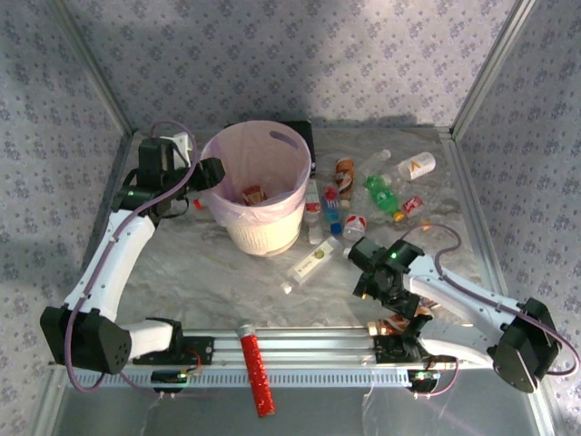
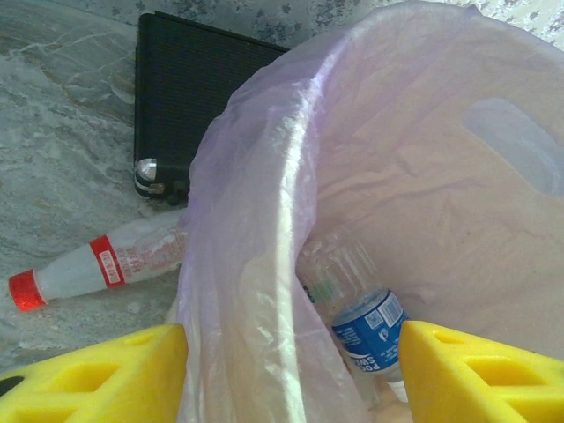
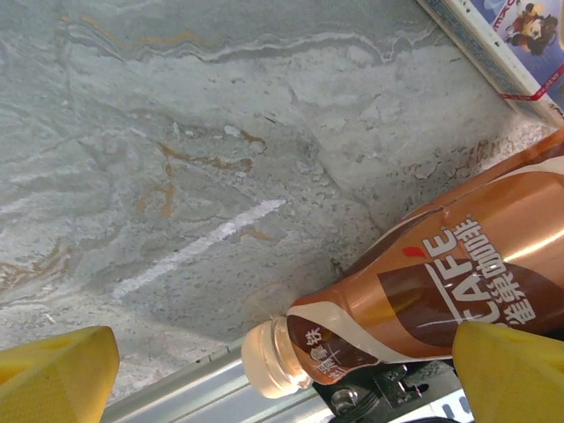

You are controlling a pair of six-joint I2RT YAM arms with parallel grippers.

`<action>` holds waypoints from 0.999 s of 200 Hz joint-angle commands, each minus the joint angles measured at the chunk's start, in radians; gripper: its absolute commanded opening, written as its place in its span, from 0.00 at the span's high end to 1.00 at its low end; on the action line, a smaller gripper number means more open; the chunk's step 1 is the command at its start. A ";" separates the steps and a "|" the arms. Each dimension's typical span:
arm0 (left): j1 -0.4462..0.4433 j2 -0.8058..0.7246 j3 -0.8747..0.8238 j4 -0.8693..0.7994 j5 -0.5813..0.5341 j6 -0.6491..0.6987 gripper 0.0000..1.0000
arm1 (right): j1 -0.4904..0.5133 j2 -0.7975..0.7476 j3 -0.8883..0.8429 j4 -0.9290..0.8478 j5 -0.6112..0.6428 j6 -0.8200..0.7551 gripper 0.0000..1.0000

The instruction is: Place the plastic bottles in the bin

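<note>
The pale-pink bin (image 1: 292,145) stands at the back left, with a labelled bottle (image 1: 253,193) lying inside it. My left gripper (image 1: 211,173) hangs at its left rim, and its yellow fingers (image 2: 106,374) are apart on either side of the rim and liner (image 2: 264,264). Below them inside the bin lies a blue-labelled bottle (image 2: 370,330). A red-capped bottle (image 2: 97,264) lies outside on the table. Several plastic bottles lie right of the bin, among them a green one (image 1: 381,193). My right gripper (image 1: 392,309) is open over a brown coffee bottle (image 3: 441,282) at the near rail.
A black box (image 1: 304,136) sits behind the bin. A red glittery tube (image 1: 255,368) lies across the metal rail (image 1: 300,341) at the near edge. A clear bottle with a yellowish label (image 1: 313,262) lies mid-table. Patterned walls close in the table on three sides.
</note>
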 commanded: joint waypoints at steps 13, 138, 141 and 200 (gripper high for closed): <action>0.005 0.035 0.005 -0.007 0.012 0.031 0.36 | 0.059 -0.038 -0.129 -0.096 -0.049 0.156 0.01; 0.007 0.027 -0.008 -0.004 0.010 0.021 0.36 | 0.123 0.362 0.183 0.307 -0.240 -0.265 0.01; 0.008 0.028 -0.008 -0.004 0.011 0.022 0.36 | 0.131 0.367 0.202 0.297 -0.243 -0.276 0.01; 0.011 0.049 0.007 0.007 0.028 0.034 0.36 | 0.117 0.213 0.211 -0.093 -0.128 -0.076 0.01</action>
